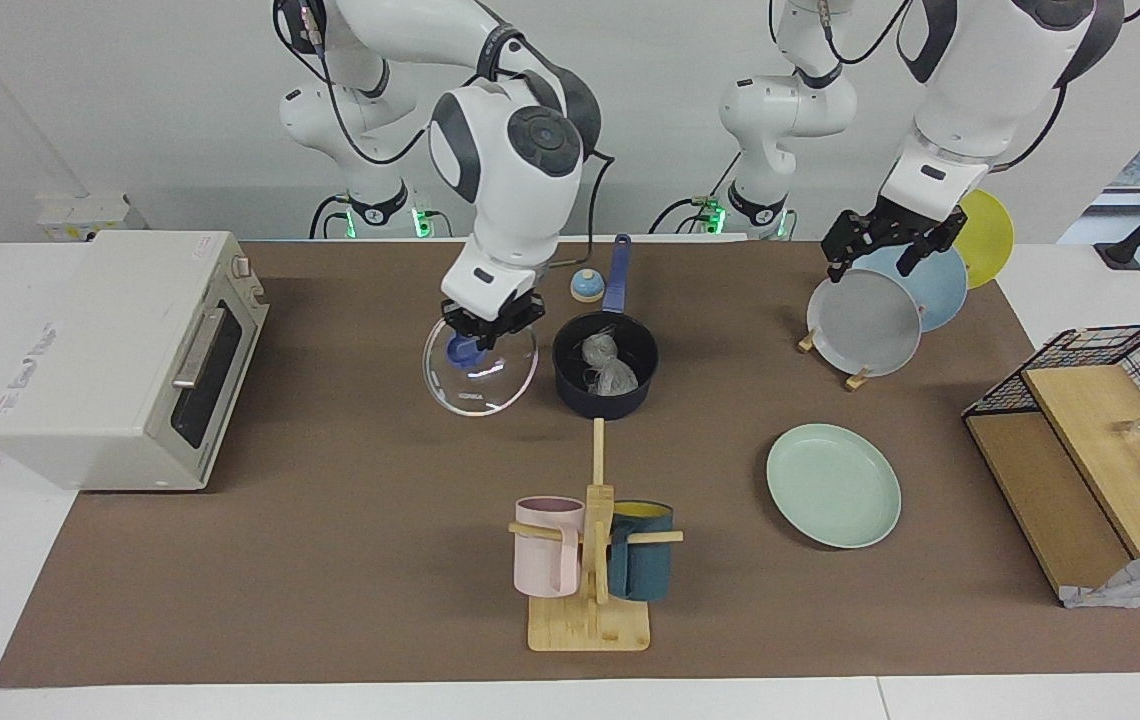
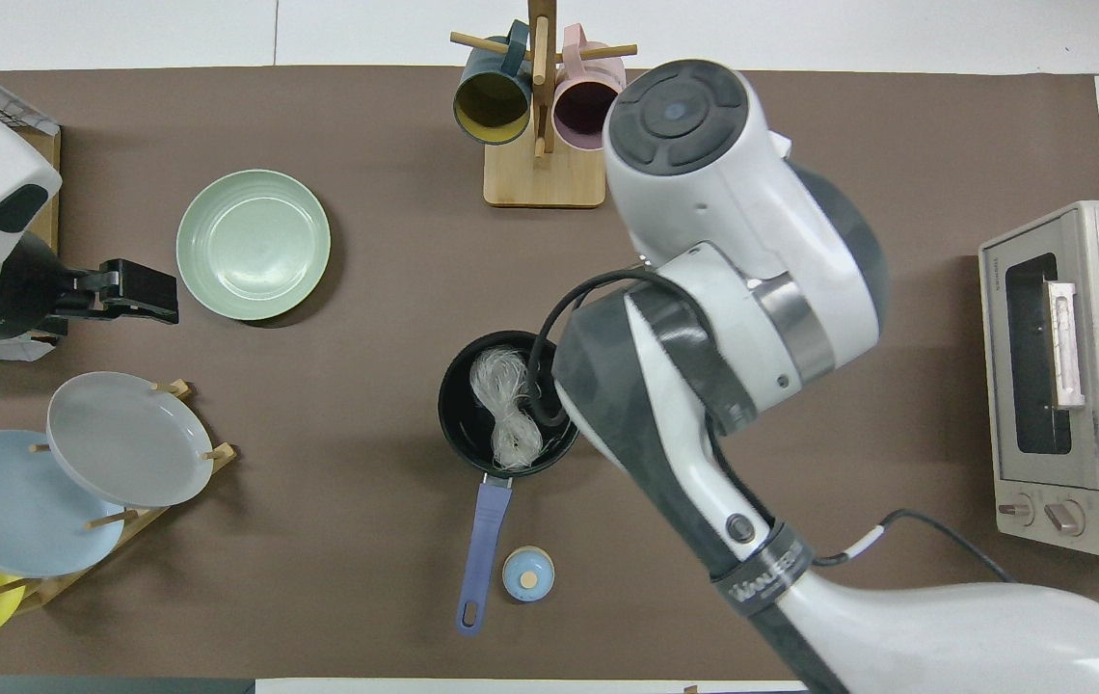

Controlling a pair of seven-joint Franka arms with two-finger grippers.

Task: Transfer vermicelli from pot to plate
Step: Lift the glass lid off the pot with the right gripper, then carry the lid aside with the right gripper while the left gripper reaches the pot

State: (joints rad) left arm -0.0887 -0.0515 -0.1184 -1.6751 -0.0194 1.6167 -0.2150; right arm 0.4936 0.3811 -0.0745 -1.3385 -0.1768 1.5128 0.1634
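Note:
The dark navy pot [image 1: 570,385] [image 2: 458,424] stands uncovered mid-table, its blue handle [image 2: 482,540] pointing toward the robots. One translucent vermicelli bundle lies inside it. My right gripper [image 1: 483,330] is shut on the blue knob of a clear glass lid [image 1: 480,385]. It holds the lid tilted, well above the mat, beside the pot toward the right arm's end. The overhead view hides this gripper and the lid under the arm. The mint-green plate [image 1: 833,485] [image 2: 253,244] lies bare, farther from the robots. My left gripper [image 1: 885,248] [image 2: 140,294] waits open above the plate rack.
A rack holds grey [image 1: 865,322], light blue [image 1: 935,285] and yellow [image 1: 988,235] plates. A mug tree [image 1: 592,560] carries a pink and a teal mug. A toaster oven [image 1: 120,355], a wire basket with boards [image 1: 1100,440] and a small blue knobbed disc [image 2: 527,574] are also here.

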